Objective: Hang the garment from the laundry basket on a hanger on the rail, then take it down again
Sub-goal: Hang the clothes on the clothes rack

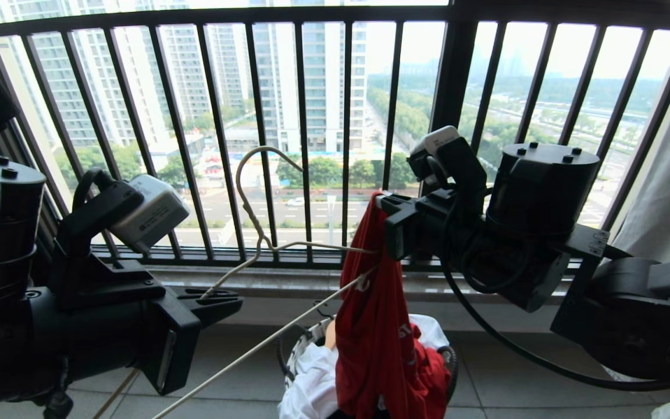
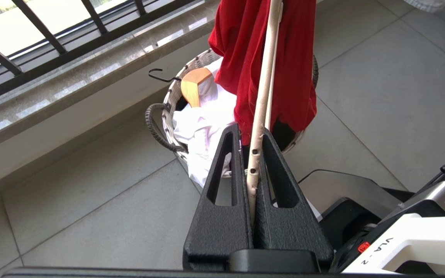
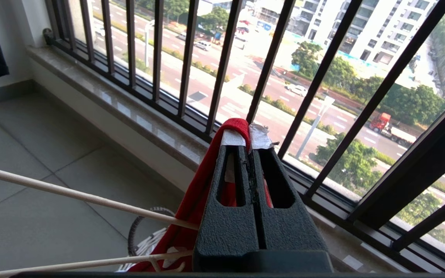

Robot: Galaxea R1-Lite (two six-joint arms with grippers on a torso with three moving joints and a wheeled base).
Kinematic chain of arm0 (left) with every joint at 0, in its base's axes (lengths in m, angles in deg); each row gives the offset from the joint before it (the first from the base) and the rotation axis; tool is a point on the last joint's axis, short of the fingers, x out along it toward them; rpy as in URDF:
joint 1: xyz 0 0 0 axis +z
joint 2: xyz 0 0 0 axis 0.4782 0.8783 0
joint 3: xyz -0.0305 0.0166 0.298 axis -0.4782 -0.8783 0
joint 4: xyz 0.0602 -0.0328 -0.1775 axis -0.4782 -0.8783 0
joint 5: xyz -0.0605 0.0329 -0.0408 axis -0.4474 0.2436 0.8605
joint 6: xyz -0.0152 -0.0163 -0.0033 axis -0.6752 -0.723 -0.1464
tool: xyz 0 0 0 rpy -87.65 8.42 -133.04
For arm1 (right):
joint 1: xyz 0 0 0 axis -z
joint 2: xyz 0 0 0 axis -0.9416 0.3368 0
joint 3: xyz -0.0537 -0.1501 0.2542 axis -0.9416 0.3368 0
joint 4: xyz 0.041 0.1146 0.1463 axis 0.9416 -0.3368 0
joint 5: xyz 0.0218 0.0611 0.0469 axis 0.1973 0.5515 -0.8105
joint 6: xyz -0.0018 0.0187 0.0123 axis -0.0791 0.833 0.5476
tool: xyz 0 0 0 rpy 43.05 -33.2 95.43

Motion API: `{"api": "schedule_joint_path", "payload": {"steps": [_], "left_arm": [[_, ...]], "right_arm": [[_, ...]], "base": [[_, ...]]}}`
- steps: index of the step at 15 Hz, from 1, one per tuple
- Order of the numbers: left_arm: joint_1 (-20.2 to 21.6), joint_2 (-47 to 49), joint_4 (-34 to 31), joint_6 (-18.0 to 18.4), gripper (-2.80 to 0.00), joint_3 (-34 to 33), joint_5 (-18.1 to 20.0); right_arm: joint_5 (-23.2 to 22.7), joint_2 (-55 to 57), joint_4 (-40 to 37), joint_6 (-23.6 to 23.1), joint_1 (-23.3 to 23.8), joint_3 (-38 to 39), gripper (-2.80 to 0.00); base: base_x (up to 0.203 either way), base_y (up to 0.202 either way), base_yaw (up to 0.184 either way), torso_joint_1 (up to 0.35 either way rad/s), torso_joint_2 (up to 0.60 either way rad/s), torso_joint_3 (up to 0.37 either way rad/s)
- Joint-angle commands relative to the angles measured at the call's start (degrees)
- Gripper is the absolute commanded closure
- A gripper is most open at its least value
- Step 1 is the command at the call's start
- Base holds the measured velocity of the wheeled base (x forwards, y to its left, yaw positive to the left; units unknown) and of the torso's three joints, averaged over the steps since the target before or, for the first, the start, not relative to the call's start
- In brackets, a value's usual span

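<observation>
1. Our left gripper (image 2: pixel 256 135) has its fingers (image 2: pixel 222 185) pressed together on the hanger (image 1: pixel 265 233), pinching the cream-white wire at one shoulder end; in the left wrist view the wire runs out from between the two black fingers and up across the red cloth.
2. Our right gripper (image 3: pixel 247 135) is clamped on the garment (image 1: pixel 378 326), with a fold of the red collar edge caught between its white-padded fingertips (image 3: pixel 233 138) (the cloth peeks out just past the tips).
3. From that grip the garment hangs straight down, bunched into a narrow column, and its lower part rests in the laundry basket (image 1: pixel 448 361) below.
4. The far end of the hanger goes into the red fabric just under our right gripper; two wire arms cross the gap between our grippers, and the bent hook stands up free in front of the black window railing (image 1: pixel 335 14).
5. The laundry basket sits on the grey tiled floor (image 2: pixel 91 200) near the stone sill (image 2: pixel 72 88), holding white cloth (image 2: pixel 203 127) and a light-wood hanger (image 2: pixel 193 87) beside the red garment.
</observation>
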Motion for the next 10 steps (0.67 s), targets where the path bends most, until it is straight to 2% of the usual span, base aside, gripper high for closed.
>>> {"api": "schedule_joint_path", "payload": {"steps": [1, 10], "left_arm": [[0.97, 1.29, 1.73, -0.01, 0.00, -0.17, -0.49], [1.06, -0.77, 1.76, 0.38, 0.00, -0.18, -2.34]], "right_arm": [[0.04, -0.19, 0.27, -0.07, -0.02, -0.08, 0.00], [0.22, 0.07, 0.27, -0.07, 1.21, -0.69, 0.00]], "base": [[0.000, 0.000, 0.000, 0.000, 0.00, 0.000], [0.000, 0.000, 0.000, 0.000, 0.00, 0.000]]}}
